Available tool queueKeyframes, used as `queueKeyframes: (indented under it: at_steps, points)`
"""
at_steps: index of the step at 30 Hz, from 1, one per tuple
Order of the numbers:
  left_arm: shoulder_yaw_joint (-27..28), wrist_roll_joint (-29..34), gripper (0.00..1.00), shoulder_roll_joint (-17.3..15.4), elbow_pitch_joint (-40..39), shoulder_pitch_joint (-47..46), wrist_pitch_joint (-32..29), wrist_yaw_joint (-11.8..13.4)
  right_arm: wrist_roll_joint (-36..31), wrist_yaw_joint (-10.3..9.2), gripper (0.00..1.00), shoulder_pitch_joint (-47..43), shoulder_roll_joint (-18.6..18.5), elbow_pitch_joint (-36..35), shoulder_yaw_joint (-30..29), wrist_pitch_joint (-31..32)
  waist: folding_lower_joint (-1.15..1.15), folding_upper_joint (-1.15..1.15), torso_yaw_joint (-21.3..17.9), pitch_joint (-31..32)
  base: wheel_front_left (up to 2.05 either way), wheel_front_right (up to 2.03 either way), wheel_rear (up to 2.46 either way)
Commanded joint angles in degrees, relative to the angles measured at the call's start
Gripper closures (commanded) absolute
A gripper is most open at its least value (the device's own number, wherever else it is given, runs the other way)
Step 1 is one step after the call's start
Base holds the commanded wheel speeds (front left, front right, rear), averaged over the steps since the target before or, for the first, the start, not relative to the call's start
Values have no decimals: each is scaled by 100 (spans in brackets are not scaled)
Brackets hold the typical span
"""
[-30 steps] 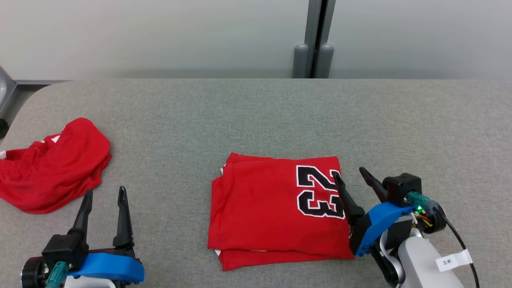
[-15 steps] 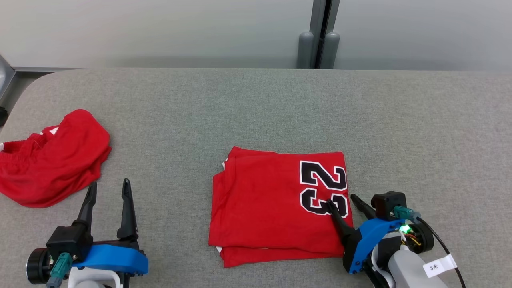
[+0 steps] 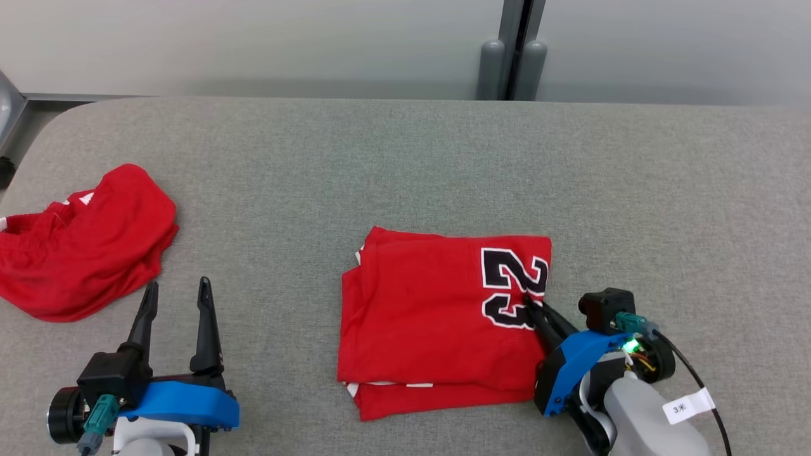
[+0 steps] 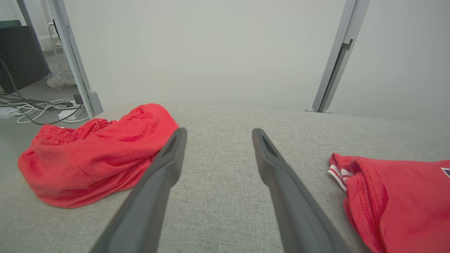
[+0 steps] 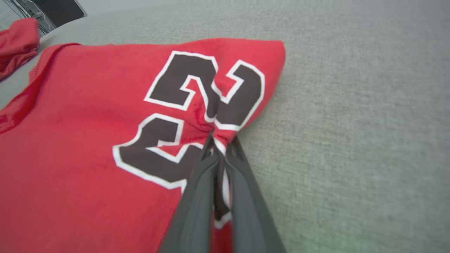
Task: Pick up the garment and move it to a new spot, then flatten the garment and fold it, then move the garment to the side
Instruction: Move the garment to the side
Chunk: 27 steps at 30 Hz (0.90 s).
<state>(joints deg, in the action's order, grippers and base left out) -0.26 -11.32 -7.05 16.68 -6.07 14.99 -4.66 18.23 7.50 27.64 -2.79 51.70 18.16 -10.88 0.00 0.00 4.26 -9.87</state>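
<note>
Red garment point(image 3: 437, 316), folded into a rough rectangle, lies flat near the middle of the grey fabric-covered counter point(image 3: 405, 164), its black "23" print point(image 3: 513, 288) on the right-hand part. The right pincer point(image 3: 529, 304) is clenched on the garment's right edge, just at the print; in the right wrist view the cloth puckers into the closed tips. How many layers are caught cannot be told. Main risk, as judged: if the pinch has only the top layer, a lift or drag peels that layer off and opens the fold. Second risk: one grasp point on one edge leaves the far side unsupported, so the stack may sag, swing or shear; the layers along the near edge are already slightly offset, with a striped trim peeking out. Third: dragging across the textured counter cover could bunch the bottom layer through friction. The left pincer point(image 3: 177, 288) hovers released, jaws wide, well apart from the garment, so it gives no support. A crumpled red cloth point(image 3: 82, 247) sits at the counter's far left; a move toward that side could land the fold on it.
</note>
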Motion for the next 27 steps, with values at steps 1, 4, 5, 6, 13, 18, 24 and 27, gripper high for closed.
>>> queueKeyframes:
  at_steps: [1, 4, 5, 6, 13, 18, 24, 27]
  points:
    - [36, 40, 0, 29, -19, -67, 27, -33, -69, -1, 100, 153, -86, 64, -55, -86, 0, 0, -30, -31, 0, 0, 0]
    - [53, 75, 0, 64, -77, -144, 27, -37, -139, -2, 100, 293, -249, 79, -172, -211, 0, 0, -110, -140, 0, 0, 0]
    - [67, 79, 0, 76, -105, -169, 27, -44, -161, -2, 100, 331, -301, 56, -204, -252, 0, 0, -153, -188, 0, 0, 0]
    - [68, 83, 0, 90, -128, -192, 26, -56, -188, -2, 100, 368, -356, 36, -248, -263, 0, 0, -196, -243, 0, 0, 0]
    - [147, 140, 0, 106, -321, -434, 26, -100, -377, -2, 100, 783, -878, -257, -559, -353, 0, 0, -682, -738, 0, 0, 0]
    - [184, 238, 0, 40, -543, -736, 22, -135, -467, -1, 100, 1080, -1269, -484, -820, -366, 0, 0, -1007, -1206, 0, 0, 0]
    - [253, 326, 0, -59, -773, -955, 22, -157, -551, -1, 100, 1240, -1554, -782, -1096, -359, 0, 0, -1232, -1579, 0, 0, 0]
    - [265, 371, 0, -112, -906, -1012, 22, -174, -581, -1, 100, 1372, -1699, -959, -1247, -324, 0, 0, -1294, -1720, 0, 0, 0]
